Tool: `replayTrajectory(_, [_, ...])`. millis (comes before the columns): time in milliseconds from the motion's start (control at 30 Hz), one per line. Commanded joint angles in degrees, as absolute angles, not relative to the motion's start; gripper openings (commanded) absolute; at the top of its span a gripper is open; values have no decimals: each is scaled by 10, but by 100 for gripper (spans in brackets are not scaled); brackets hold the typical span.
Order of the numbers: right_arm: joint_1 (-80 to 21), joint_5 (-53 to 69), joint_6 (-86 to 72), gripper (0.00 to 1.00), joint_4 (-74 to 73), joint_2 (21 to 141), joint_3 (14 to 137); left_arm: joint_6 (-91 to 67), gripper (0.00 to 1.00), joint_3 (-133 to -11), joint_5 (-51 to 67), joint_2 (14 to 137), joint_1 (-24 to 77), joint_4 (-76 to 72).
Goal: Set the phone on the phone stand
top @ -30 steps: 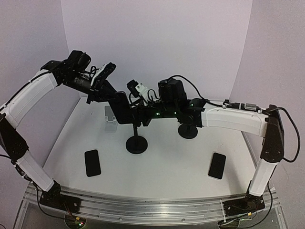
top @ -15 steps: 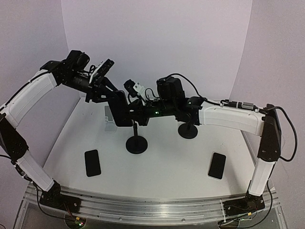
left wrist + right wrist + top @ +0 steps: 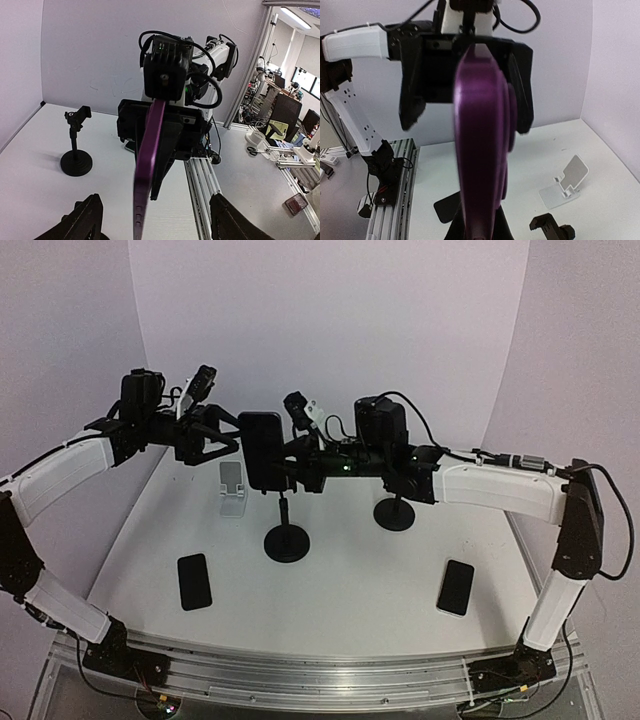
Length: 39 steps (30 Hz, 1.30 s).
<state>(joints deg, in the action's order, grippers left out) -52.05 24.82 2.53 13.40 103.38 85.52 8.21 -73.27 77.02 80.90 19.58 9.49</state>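
The phone (image 3: 262,450), purple-cased with a dark face, hangs upright in the air above the table. My right gripper (image 3: 291,468) is shut on its right edge. In the right wrist view the phone (image 3: 480,150) fills the middle and hides most of my fingers. My left gripper (image 3: 218,430) stands open just left of the phone, not touching it. In the left wrist view its fingers (image 3: 82,222) spread wide on either side of the phone's edge (image 3: 148,155). A black phone stand (image 3: 287,538) with a round base stands on the table right below the phone.
A white angled stand (image 3: 234,490) sits at the back left and a second black stand (image 3: 395,512) at the back right. Two dark phones lie flat near the front, one to the left (image 3: 194,580) and one to the right (image 3: 457,587).
My left gripper has opened and let go of the phone. The right gripper has shut on the phone, which now stands higher and more upright.
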Motion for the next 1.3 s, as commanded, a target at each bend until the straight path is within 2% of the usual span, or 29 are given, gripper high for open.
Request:
replayTrajectory(0, [-519,295,9,0,230,998,869,-24,70,-715,792,793,228,-80])
replayTrajectory(133, [-518,302,7,0,229,1007,879,-91,56,-714,781,802,232,-152])
replayTrajectory(300, [-518,302,5,0,229,1008,879,-93,42,-722,769,806,238,-164])
replayTrajectory(467, [-518,305,7,0,229,1009,886,-89,43,-722,767,822,249,-137])
replayTrajectory(600, [-518,311,5,0,230,1015,891,-96,38,-727,766,834,258,-149])
replayTrajectory(767, [-517,317,4,0,234,1021,899,-114,22,-716,763,835,266,-186])
replayTrajectory(900, [-516,318,4,0,239,1023,900,-140,1,-704,754,833,267,-225])
replayTrajectory(1133, [-508,305,-28,0,241,1033,897,-179,0,-683,723,830,269,-275])
replayTrajectory(1167, [-505,294,-34,2,242,1031,892,-179,0,-679,719,829,269,-278])
replayTrajectory(1200, [-503,277,-42,14,242,1029,886,-179,0,-671,711,829,268,-282])
replayTrajectory(1233, [-502,246,-54,38,240,1026,876,-177,0,-665,705,828,268,-290])
replayTrajectory(1267, [-501,207,-65,56,240,1022,866,-172,0,-658,694,829,268,-297])
